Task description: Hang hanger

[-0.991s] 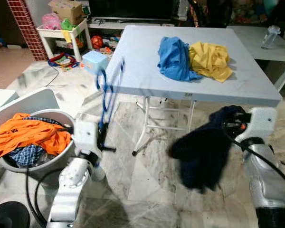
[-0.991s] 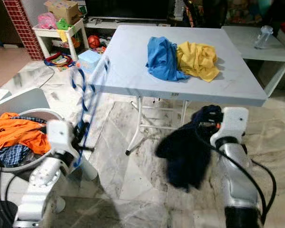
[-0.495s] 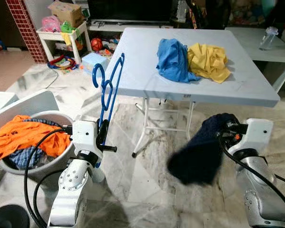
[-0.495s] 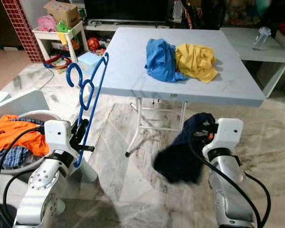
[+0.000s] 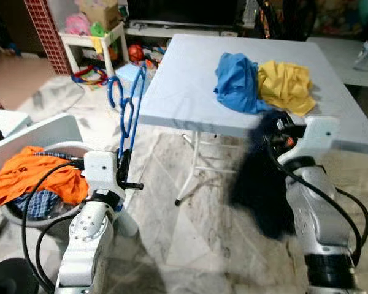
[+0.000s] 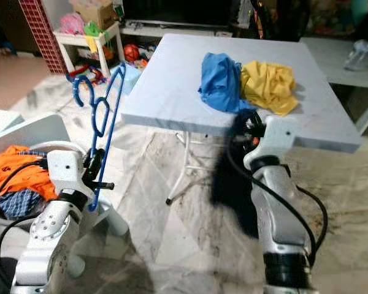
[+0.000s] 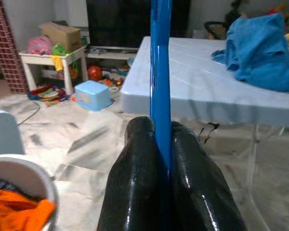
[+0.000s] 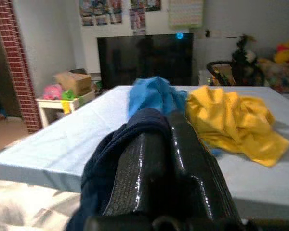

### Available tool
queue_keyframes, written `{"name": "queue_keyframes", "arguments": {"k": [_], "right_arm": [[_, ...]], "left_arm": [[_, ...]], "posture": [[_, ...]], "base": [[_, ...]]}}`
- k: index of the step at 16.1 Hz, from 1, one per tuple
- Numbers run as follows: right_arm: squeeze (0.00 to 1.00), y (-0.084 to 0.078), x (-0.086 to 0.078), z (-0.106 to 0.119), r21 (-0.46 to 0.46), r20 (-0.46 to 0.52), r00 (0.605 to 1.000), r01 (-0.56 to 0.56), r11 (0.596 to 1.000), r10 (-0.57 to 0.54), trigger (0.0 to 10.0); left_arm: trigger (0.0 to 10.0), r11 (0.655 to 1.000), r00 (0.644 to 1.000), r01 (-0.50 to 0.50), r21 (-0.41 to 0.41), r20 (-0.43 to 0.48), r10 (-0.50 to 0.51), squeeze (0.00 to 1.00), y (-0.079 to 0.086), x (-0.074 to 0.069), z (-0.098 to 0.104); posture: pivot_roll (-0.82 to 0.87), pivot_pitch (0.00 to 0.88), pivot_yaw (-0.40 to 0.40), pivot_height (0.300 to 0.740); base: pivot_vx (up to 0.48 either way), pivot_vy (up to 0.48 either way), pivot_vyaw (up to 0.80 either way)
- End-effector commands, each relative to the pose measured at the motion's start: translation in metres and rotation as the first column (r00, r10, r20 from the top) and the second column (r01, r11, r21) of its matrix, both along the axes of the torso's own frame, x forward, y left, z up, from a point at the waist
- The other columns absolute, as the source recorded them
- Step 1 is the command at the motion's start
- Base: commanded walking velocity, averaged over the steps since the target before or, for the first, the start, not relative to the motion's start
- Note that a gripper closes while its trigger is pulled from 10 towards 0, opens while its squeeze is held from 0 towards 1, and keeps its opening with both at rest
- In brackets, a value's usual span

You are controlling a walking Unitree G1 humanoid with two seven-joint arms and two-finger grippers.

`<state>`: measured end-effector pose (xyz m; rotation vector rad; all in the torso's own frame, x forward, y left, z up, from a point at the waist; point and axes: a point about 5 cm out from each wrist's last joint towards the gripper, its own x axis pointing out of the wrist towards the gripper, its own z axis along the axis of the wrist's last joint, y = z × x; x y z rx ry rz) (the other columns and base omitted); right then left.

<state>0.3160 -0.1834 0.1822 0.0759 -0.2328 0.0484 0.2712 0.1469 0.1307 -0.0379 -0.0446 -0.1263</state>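
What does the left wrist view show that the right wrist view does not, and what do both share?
Left wrist view alone: the left hand shut on the blue hanger, a light blue box on the floor, and orange clothing in a white basket.

Right wrist view alone: the right hand gripping a dark navy garment, and the yellow garment.

Both: the white table, the blue garment on it, and the dark television behind.

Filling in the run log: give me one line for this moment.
left claw: shut on blue hanger, upright | right claw: shut on dark navy garment, hanging at table edge | hanger not yet hung
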Motion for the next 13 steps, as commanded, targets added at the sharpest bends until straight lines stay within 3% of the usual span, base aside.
{"name": "queue_keyframes", "arguments": {"k": [1, 6, 13], "right_arm": [[0.00, -0.004, 0.003, 0.001, 0.002, 0.008, 1.000, 0.024, 1.000, -0.024, 10.0], [0.00, -0.003, 0.017, 0.002, 0.011, 0.026, 0.999, 0.043, 0.999, -0.044, 10.0], [0.00, 0.001, 0.020, 0.001, -0.008, 0.048, 0.998, 0.049, 0.999, -0.049, 10.0]], "left_arm": [[10.0, 1.000, 1.000, 0.003, -0.003, 0.010, -0.003, 0.00, -0.002, 0.001, 0.003], [10.0, 1.000, 1.000, -0.023, 0.006, 0.015, 0.023, 0.00, 0.003, 0.012, 0.005], [10.0, 1.000, 1.000, -0.014, -0.002, 0.015, 0.014, 0.00, 0.001, 0.016, 0.004]], "posture": [[0.02, 0.000, -0.021, 0.740], [0.04, 0.000, -0.015, 0.740], [0.03, 0.000, -0.011, 0.740]], "base": [[0.281, 0.000, 0.00], [0.295, 0.000, 0.00], [0.376, 0.000, 0.00]]}}
